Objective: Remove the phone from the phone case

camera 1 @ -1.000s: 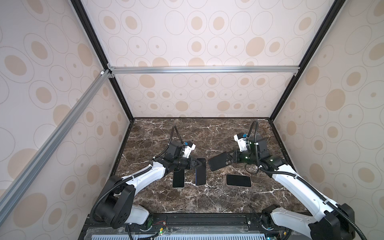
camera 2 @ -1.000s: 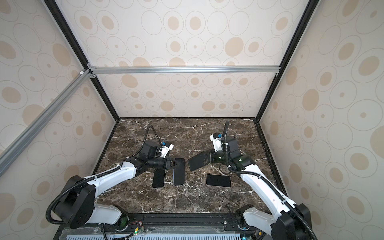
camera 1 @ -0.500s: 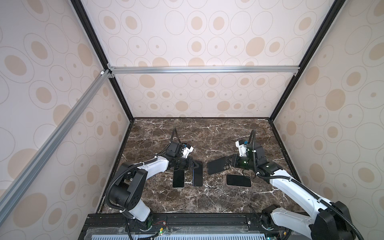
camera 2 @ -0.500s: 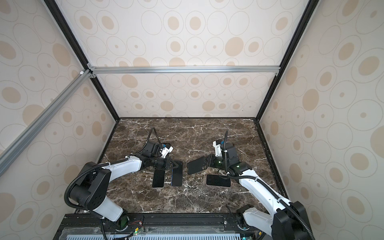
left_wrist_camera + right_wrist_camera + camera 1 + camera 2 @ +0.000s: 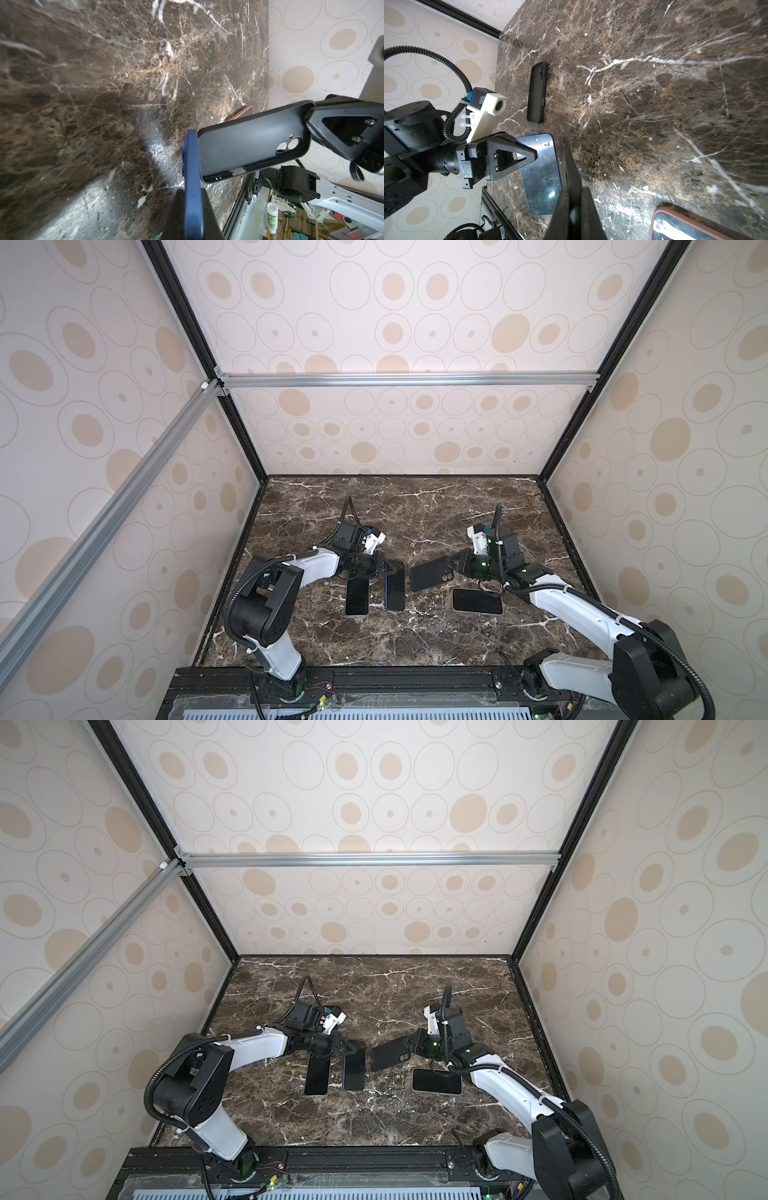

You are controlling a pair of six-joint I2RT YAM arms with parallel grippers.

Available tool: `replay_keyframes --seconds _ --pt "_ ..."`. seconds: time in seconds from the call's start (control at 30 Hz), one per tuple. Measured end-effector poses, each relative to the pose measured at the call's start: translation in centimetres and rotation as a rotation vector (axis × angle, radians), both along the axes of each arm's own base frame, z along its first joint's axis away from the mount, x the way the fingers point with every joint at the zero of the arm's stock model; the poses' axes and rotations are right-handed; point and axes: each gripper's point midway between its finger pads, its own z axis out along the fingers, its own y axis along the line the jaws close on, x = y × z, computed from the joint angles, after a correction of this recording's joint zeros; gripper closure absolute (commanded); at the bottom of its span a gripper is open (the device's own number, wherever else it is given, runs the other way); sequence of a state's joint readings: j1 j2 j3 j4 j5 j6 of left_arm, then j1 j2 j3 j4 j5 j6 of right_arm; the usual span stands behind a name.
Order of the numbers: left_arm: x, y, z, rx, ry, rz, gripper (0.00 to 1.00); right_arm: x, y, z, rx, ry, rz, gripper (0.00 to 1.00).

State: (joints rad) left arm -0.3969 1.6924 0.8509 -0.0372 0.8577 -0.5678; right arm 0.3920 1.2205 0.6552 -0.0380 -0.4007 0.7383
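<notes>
Phone and case held apart, lower over the table

Our left pincer (image 5: 385, 568) is clamped on the far end of the blue phone (image 5: 395, 588), just beside a dark phone (image 5: 357, 598) lying on the table (image 5: 415, 639). Our right pincer (image 5: 452, 565) grips the empty black phone case (image 5: 428, 576), near the blue phone but apart from it. Since a second ago both arms have folded down and the case has sunk closer to the table.

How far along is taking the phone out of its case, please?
Done: the blue phone and the black case are apart, and the case's camera cutout is see-through. In hand: the left gripper grips the phone, the right gripper the case. Left: probably just setting both down.
</notes>
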Motion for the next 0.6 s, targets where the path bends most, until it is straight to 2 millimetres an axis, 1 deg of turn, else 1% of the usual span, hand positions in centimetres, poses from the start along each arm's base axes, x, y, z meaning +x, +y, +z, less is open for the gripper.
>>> replay_keyframes --seconds 0.07,0.17,0.37,0.43,0.6 --pt "0.1 0.0 -0.2 -0.003 0.004 0.003 0.99 0.1 0.1 -0.2 0.004 0.007 0.0 1.0" --pt "0.3 0.0 -0.6 -0.006 0.011 0.009 0.91 0.2 0.3 -0.8 0.009 0.024 0.004 1.0" --pt "0.4 0.1 -0.8 -0.005 0.023 0.016 0.81 0.2 0.5 -2.0 0.004 0.063 0.007 1.0" --pt "0.5 0.2 -0.9 -0.003 0.023 0.018 0.76 0.2 0.6 -2.2 0.006 0.07 0.009 1.0" --pt "0.6 0.8 -1.4 0.024 0.028 0.04 0.71 0.3 0.8 -2.7 0.007 0.084 0.012 1.0"
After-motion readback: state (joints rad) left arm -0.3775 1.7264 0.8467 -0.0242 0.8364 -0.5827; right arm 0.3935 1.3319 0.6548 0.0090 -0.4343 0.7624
